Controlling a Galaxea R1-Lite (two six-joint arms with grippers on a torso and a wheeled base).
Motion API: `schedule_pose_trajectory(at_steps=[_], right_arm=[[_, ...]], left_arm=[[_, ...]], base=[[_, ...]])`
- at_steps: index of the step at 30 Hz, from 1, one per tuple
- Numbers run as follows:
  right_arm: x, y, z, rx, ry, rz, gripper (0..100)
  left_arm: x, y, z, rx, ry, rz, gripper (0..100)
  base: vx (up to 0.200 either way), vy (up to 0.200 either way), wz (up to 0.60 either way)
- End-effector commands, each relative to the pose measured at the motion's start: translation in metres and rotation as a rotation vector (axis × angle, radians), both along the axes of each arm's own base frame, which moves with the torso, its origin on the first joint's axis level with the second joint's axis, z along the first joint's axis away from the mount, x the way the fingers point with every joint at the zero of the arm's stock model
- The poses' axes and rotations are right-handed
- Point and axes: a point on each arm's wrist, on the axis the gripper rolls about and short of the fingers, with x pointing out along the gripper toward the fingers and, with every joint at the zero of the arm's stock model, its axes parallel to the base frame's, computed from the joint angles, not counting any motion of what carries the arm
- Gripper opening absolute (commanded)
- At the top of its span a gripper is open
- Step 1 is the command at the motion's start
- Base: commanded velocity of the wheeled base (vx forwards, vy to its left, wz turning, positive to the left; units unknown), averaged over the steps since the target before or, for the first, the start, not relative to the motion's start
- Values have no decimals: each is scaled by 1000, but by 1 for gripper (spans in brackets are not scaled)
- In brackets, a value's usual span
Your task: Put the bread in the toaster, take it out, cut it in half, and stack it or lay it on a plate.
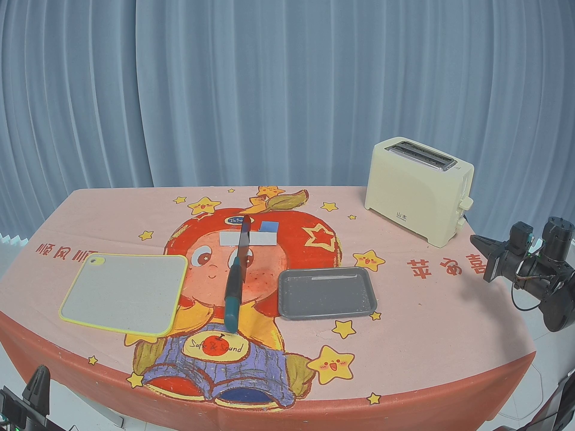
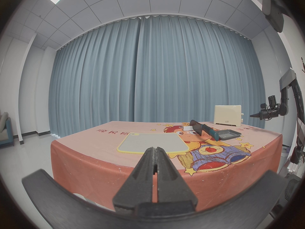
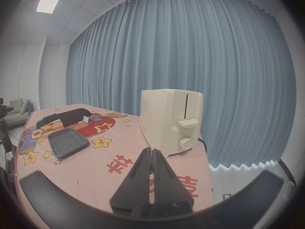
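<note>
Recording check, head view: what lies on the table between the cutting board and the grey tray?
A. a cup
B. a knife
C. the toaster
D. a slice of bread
B: the knife, with its teal handle toward the near edge, lies in the gap between the board and the tray.

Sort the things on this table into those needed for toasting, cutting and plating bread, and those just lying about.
For the job:
toaster
knife
cutting board
grey tray, likely serving as the plate

Just lying about:
small white and blue block under the knife's blade
cartoon tablecloth
blue curtain behind
</note>
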Motion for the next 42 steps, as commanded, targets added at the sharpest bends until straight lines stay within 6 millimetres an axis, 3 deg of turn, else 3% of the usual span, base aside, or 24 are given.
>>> schedule_pose_trajectory(at_steps=[1, 24, 42], right_arm=[[1, -2, 0, 0, -2, -5, 0], [4, -5, -9, 3, 30, -18, 0], [31, -11, -11, 5, 1, -50, 0]], left_arm=[[1, 0, -5, -1, 18, 0, 0], [1, 0, -5, -1, 18, 0, 0], [1, 0, -5, 1, 19, 0, 0]], base=[[0, 0, 0], [0, 0, 0], [0, 0, 0]])
